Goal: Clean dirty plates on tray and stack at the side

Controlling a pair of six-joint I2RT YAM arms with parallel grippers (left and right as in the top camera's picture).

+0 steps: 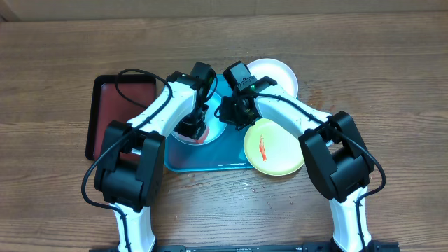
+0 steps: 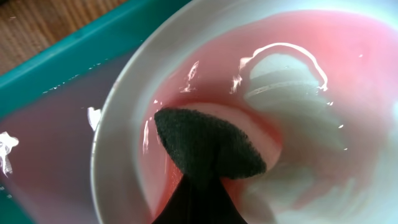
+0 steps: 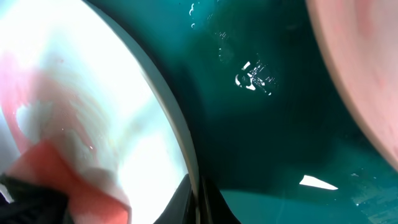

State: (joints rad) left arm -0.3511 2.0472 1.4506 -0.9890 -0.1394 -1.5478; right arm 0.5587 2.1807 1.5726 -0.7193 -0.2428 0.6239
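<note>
Left hand (image 1: 195, 127): fingers together, clamped on a dark pad (image 2: 208, 146) pressed onto the light blue plate (image 2: 118, 137), which lies in the tray (image 1: 210, 164), red-smeared. Right hand (image 1: 234, 112): fingers together at that plate's rim; whether it pinches the rim, cannot tell. Yellow-green plate (image 1: 280, 150), smeared, overlaps the tray's right edge. White plate (image 1: 276, 73) sits at the far right corner.

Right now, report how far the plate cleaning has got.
Looks done: the white plate lies at a corner of the tray, no smear showing. In hand: the left gripper presses a dark pad on the smeared blue plate. Left: the green plate carries a red streak, and nothing is stacked.
</note>
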